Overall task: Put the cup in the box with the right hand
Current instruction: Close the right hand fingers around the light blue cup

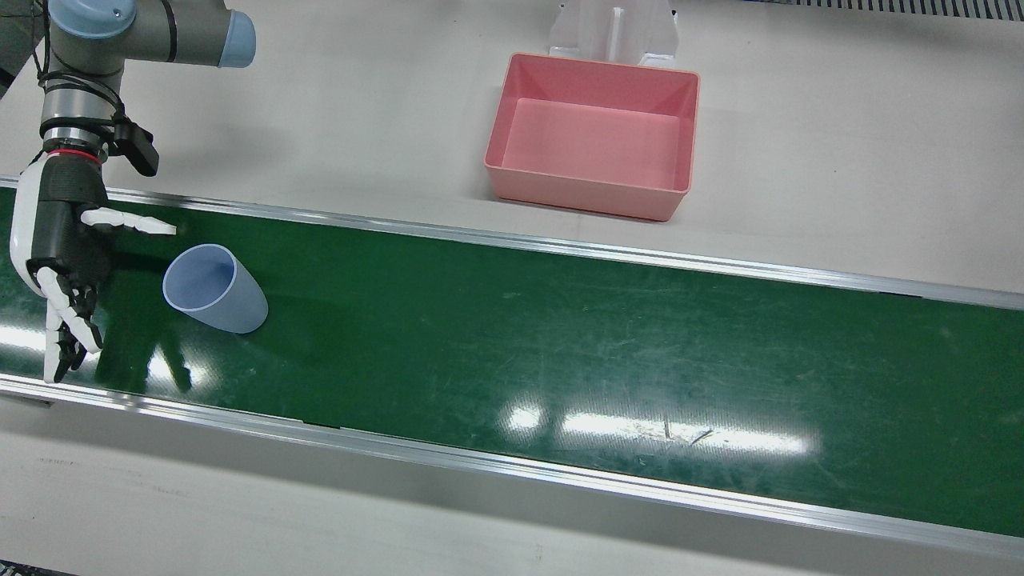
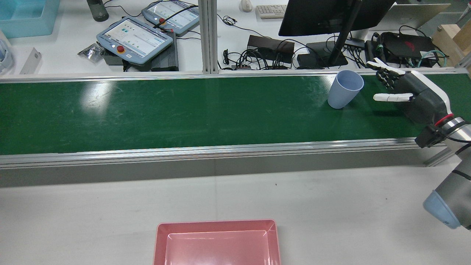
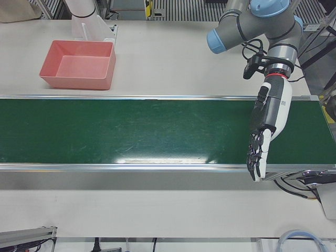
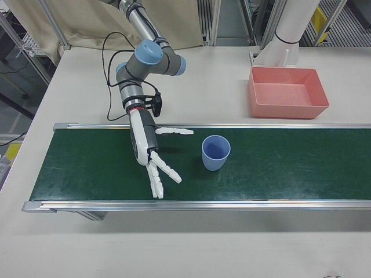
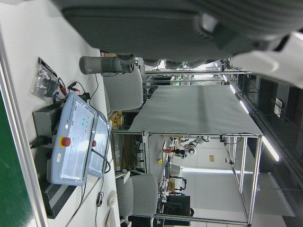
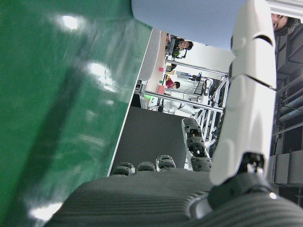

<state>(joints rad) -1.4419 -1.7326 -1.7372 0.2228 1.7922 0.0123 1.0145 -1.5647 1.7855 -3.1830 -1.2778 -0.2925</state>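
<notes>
We see the right hand (image 1: 60,248) spread beside the upright cup (image 1: 214,289); light, stiff, probably slippery plastic, best clasped around its mid-wall.

**Cup on the belt, box on the table**

A pale blue cup (image 1: 212,288) stands upright, mouth open, on the green belt. The pink box (image 1: 594,136), rectangular and empty, sits well apart on the white table beside the belt.

One blue cup (image 1: 214,288), upright on green belt (image 1: 560,336). One pink box (image 1: 593,136) on table beside belt. Two robot hands in view: right hand (image 1: 60,256), left hand (image 3: 266,128). Two teach pendants (image 2: 134,36) behind belt. One monitor (image 2: 323,16), one keyboard (image 2: 271,11).
</notes>
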